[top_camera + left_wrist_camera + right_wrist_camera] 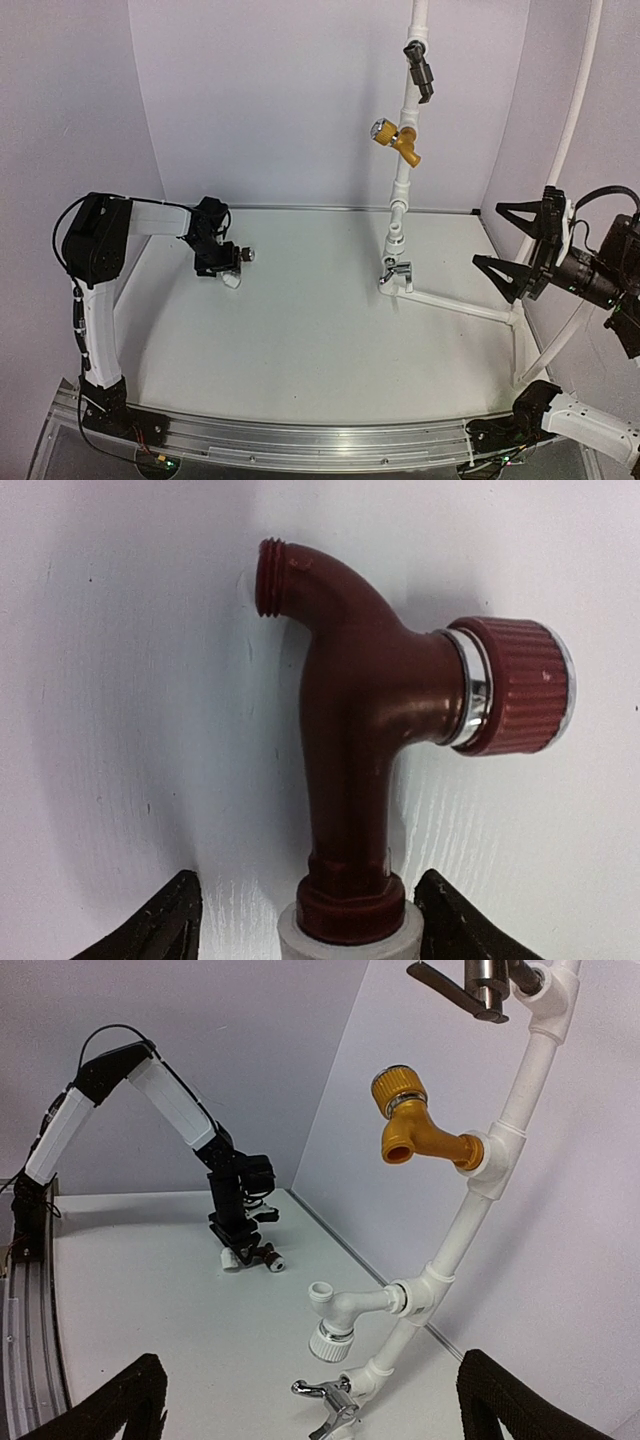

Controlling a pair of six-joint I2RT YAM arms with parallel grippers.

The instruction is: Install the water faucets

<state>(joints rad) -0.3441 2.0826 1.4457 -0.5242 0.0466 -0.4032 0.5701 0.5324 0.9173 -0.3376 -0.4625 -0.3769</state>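
Left wrist: left pincer (308,880) straddles the faucet (350,730), released like the right pincer (312,1360), so I'd squeeze shut next.

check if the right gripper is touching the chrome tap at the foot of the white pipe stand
Apart. The top external view shows a strip of bare table between the open right gripper and the chrome tap.

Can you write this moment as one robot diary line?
left claw: open around white fitting of brown faucet on table | right claw: open, empty, beside pipe stand | brown faucet: not yet installed
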